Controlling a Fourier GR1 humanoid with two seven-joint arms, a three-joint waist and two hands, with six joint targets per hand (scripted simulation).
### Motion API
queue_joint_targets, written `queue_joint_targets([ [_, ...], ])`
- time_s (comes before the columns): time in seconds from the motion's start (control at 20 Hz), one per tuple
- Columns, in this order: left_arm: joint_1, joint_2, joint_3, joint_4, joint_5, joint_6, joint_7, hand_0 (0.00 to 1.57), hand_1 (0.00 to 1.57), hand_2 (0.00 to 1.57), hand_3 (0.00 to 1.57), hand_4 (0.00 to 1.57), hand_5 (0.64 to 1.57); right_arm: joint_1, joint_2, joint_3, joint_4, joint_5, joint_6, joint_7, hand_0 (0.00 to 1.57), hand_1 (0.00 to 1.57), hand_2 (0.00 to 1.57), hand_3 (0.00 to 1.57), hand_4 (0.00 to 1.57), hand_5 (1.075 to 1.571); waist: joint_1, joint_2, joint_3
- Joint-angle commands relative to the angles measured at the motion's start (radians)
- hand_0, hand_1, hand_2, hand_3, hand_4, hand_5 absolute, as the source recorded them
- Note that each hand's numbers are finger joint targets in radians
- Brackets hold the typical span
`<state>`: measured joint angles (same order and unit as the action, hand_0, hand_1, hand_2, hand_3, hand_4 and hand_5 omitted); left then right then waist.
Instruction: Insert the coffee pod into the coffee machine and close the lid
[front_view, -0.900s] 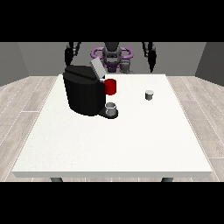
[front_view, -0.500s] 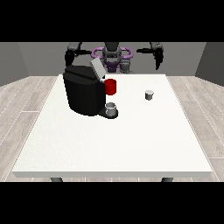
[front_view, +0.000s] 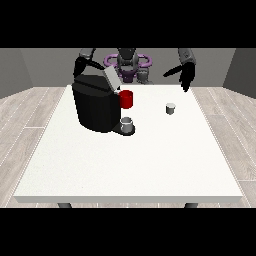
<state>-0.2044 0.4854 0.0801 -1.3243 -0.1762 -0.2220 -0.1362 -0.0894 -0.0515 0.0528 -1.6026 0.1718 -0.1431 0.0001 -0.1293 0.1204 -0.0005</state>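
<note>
The white tabletop (front_view: 125, 165) fills most of the view, with the robot small behind its far edge. On the far left part of it stands the black coffee machine (front_view: 95, 106), its grey lid (front_view: 111, 79) tilted up and open. A red part (front_view: 126, 99) sits at the machine's front, and a small grey cup (front_view: 127, 123) stands on the base below the spout.

The coffee pod (front_view: 171, 108), a small pale cylinder, stands upright on the tabletop to the right of the machine, well apart from it and untouched.

The robot hand at the view's right (front_view: 185, 76) hangs in the air above the table's far edge, beyond the pod and a little to its right; its fingers look spread and straight, holding nothing. The robot hand at the view's left (front_view: 80, 66) shows behind the machine's top, only its fingertips hidden, and whether its fingers are open or curled cannot be told.

The step in hand appears to be the reach for the pod; nothing is grasped yet. The next move calls for the hand at the view's right to come down and toward the camera over the pod, close round it, then carry it across to the open slot under the lid.
</note>
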Motion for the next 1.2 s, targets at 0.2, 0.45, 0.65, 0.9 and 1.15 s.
queue_joint_targets([
  [0.2,-0.146,0.104,0.009,0.193,-0.091,-0.067,-0.008,0.00,0.00,0.00,0.00,0.00,1.571,-0.050,0.022,0.008,0.015,-0.019,0.016,-0.012,0.00,0.00,0.00,0.00,0.00,1.571,-0.050,0.101,0.0005],
  [0.45,-0.190,0.071,-0.027,0.301,-0.179,-0.028,-0.057,0.00,0.00,0.00,0.00,0.00,1.571,-0.016,0.051,0.054,0.077,0.042,-0.053,-0.071,0.00,0.00,0.00,0.00,0.00,1.571,-0.040,0.122,0.0004],
  [0.65,-0.235,0.049,-0.043,0.384,-0.256,0.048,-0.108,0.00,0.00,0.00,0.00,0.00,1.571,-0.102,0.050,0.030,0.084,-0.008,-0.054,0.013,0.00,0.00,0.00,0.00,0.00,1.571,-0.021,0.154,0.0002],
  [0.9,-0.275,-0.012,-0.080,0.447,-0.352,0.158,-0.120,0.76,0.76,0.88,0.62,0.00,1.571,-0.139,0.030,0.011,0.083,-0.004,-0.014,0.087,0.00,0.00,0.00,0.00,0.00,1.571,-0.033,0.120,0.0000],
  [1.15,-0.338,0.048,-0.081,0.460,-0.413,0.200,-0.209,1.07,1.07,1.11,0.91,0.45,1.571,-0.167,0.020,-0.021,0.176,-0.002,-0.019,0.000,0.00,0.00,0.00,0.00,0.00,1.571,-0.005,0.187,0.0003],
])
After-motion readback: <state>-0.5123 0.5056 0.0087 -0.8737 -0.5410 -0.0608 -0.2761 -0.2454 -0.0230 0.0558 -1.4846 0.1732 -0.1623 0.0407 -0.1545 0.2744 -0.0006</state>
